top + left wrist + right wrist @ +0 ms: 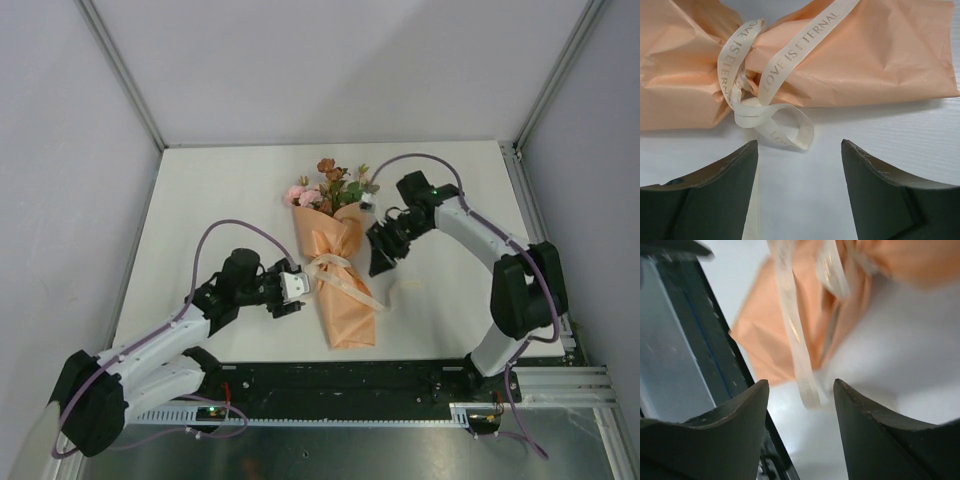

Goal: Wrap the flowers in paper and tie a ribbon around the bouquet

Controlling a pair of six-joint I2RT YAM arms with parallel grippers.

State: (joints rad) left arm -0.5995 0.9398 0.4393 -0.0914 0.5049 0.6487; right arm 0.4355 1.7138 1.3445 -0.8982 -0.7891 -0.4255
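The bouquet lies in the middle of the table, a peach-orange paper (343,295) cone with the flowers (325,190) sticking out at its far end. A cream ribbon (335,268) is knotted round the cone's waist, with loose tails trailing to the left and right. In the left wrist view the knot and a loop of ribbon (752,110) sit against the paper (865,55), just beyond my left gripper (800,147), which is open and empty. My left gripper (302,288) is left of the knot. My right gripper (383,260) is right of it, open (800,385), with a ribbon (802,375) tail lying free ahead of its tips.
A black rail (400,385) runs along the near table edge, and it also shows in the right wrist view as the rail (705,350) left of the fingers. Grey walls and metal frame posts (540,90) bound the white table (220,190).
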